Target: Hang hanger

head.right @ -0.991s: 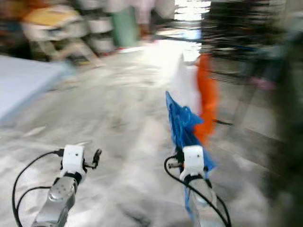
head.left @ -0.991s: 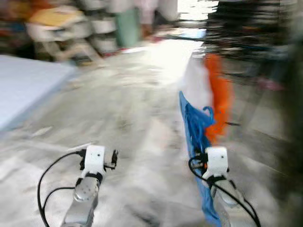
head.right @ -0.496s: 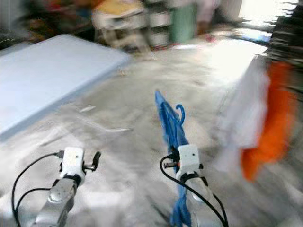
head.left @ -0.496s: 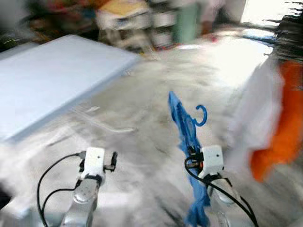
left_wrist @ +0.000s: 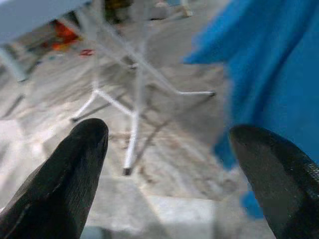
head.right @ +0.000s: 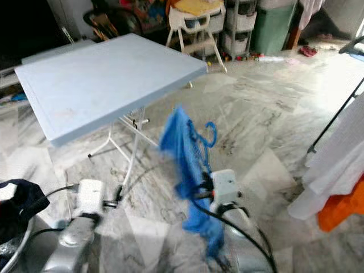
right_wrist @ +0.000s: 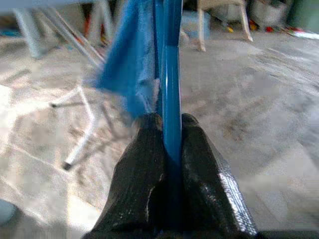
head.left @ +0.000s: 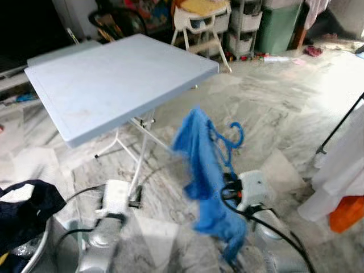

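One blue hanger (head.left: 232, 138), one blue cloth (head.left: 200, 170) draped on it. Two pincers: the right (right_wrist: 166, 130), the left (left_wrist: 169, 149). One folding surface (head.left: 114, 79) at ten o'clock. One white garment (head.left: 341, 165) and one orange one (head.left: 348, 213) at three. One dark cloth (head.left: 25, 207) at eight. One high chair (head.left: 200, 20) at twelve.

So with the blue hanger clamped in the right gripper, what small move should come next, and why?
Probably turn toward the robot's right: the right gripper grips the blue hanger with its blue garment, but a folding table lies ahead, and hung clothes show at the right edge.
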{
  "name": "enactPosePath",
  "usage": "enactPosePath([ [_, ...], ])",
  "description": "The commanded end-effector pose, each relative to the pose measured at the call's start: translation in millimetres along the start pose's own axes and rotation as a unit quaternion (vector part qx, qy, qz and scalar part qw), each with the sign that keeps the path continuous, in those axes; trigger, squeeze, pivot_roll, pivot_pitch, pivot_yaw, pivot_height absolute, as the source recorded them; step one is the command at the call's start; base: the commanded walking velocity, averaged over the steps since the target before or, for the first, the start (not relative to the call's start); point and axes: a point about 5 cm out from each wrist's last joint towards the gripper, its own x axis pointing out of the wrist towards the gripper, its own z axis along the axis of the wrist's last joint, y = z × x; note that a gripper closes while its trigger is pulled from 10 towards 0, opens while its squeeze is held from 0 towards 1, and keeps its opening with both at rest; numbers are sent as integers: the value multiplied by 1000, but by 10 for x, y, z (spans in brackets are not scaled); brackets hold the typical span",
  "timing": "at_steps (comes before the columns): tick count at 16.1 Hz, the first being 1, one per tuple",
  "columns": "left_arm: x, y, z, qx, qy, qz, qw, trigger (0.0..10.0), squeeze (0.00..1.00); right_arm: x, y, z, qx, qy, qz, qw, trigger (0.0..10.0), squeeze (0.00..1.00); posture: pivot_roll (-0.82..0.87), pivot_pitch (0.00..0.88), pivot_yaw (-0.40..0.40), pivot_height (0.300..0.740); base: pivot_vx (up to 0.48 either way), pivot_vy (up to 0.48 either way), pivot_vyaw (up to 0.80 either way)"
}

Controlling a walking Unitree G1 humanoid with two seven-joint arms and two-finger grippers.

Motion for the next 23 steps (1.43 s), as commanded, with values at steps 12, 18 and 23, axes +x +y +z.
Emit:
enactPosePath([
  [12, 15, -28, 77, -4, -22, -28, 999, 10000, 0, 20, 124, 79, -15, -20, 42, 999, 10000, 0, -95, 0, 69, 740, 0, -229, 313],
  [18, -3, -54, 52, -22, -17, -35, 999, 10000, 0, 33, 206, 69, -17, -10, 60, 998, 10000, 0, -89, 0, 60, 740, 0, -54, 0],
  [23, 9, -48, 44, -27, -12, -35, 999, 10000, 0, 37, 253, 80, -41, -24, 77, 996, 10000, 0, -89, 0, 58, 740, 0, 0, 0],
])
